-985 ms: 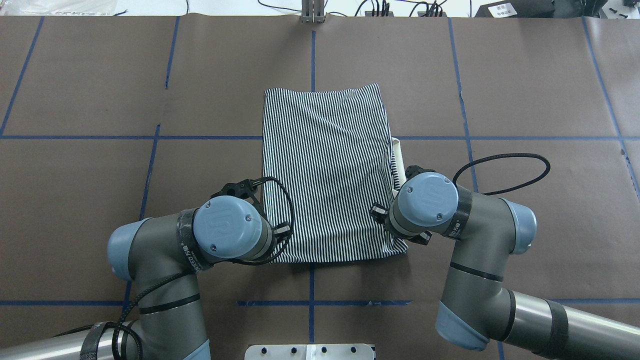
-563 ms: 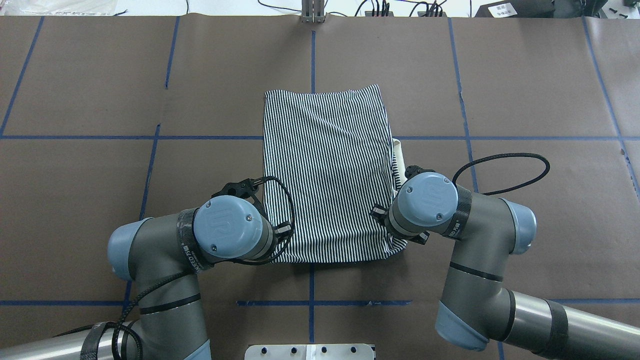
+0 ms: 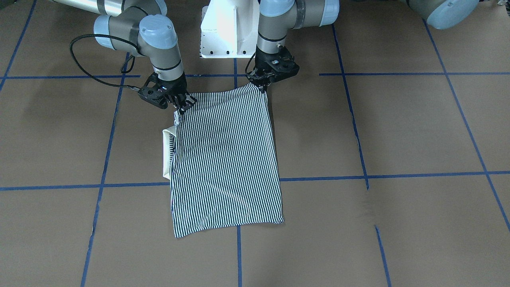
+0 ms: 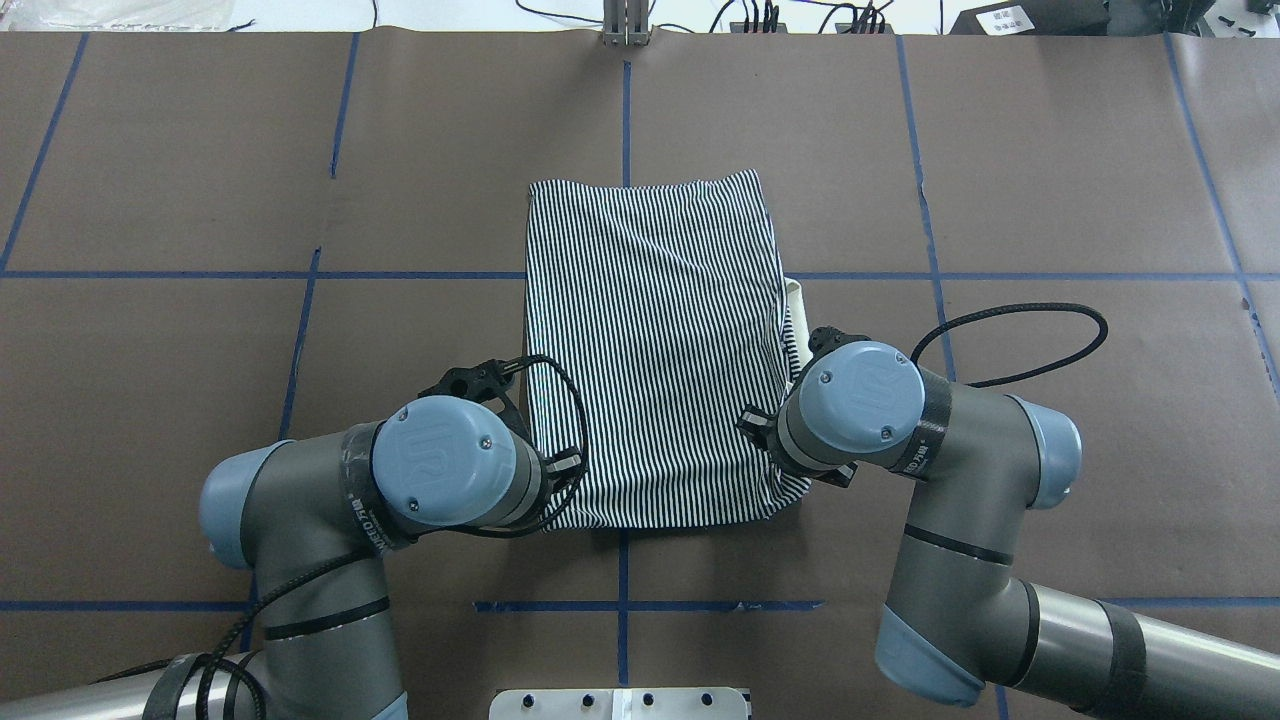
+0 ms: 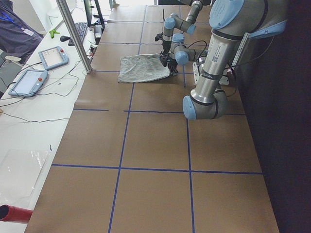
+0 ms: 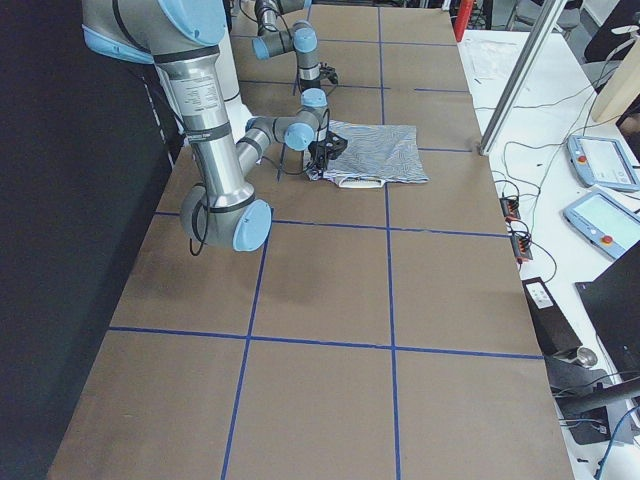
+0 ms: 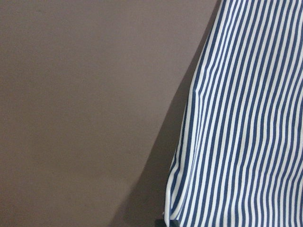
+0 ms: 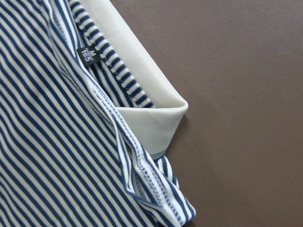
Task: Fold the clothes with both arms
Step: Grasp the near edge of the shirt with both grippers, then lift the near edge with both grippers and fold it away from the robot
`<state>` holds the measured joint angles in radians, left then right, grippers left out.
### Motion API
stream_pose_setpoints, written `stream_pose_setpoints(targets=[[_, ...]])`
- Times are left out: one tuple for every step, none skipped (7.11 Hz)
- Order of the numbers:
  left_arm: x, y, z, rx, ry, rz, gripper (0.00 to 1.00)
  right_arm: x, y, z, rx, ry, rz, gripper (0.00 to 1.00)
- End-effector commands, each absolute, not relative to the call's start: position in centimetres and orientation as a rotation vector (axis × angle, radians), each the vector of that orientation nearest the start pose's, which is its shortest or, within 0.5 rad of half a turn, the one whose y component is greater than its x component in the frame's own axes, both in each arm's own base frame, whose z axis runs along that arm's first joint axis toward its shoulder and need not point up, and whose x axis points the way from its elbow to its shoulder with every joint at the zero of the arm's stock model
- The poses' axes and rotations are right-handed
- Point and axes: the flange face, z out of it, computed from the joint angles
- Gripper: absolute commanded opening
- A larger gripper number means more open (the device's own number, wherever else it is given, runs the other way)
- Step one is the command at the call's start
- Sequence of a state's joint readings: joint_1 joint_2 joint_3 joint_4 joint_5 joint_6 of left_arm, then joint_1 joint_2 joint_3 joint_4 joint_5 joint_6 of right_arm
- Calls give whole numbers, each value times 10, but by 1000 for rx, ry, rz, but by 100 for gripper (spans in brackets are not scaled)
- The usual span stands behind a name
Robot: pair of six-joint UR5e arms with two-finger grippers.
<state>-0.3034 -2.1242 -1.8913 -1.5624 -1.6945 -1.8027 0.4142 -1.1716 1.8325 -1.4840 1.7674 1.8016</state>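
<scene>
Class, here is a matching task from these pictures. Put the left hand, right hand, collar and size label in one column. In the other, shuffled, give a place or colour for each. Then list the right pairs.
Column one
1. left hand
2. right hand
3. collar
4. size label

Column two
A. cream, pokes out past the side edge of the polo shirt
B. black with pale print, just inside the neck
C. pinches the robot-side corner of the shirt, on the collar side
D. pinches the robot-side corner of the shirt, away from the collar

Pairs: 1-D, 2-C, 3-A, 4-B
</scene>
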Motion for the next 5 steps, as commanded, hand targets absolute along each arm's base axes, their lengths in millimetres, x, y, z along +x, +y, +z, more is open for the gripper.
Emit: stream_pose_setpoints(targets=[[525,-244,207,-121,924,-375,0,-492,-332,304,-113,-816,476,0],[525,-220,199,-146,942,-343,0,-479,-318,299,-137,-838,448,0],[528,-203,194,-162,951,-316,0,-479,-304,290,-170,-859,411,0],[525,-195,189,-179,964,-319,0,-490,-290,284,-186,-866,377,0],[525,-194,187,-180,969,-316,0,-502,-276,281,-197,-865,347,0]])
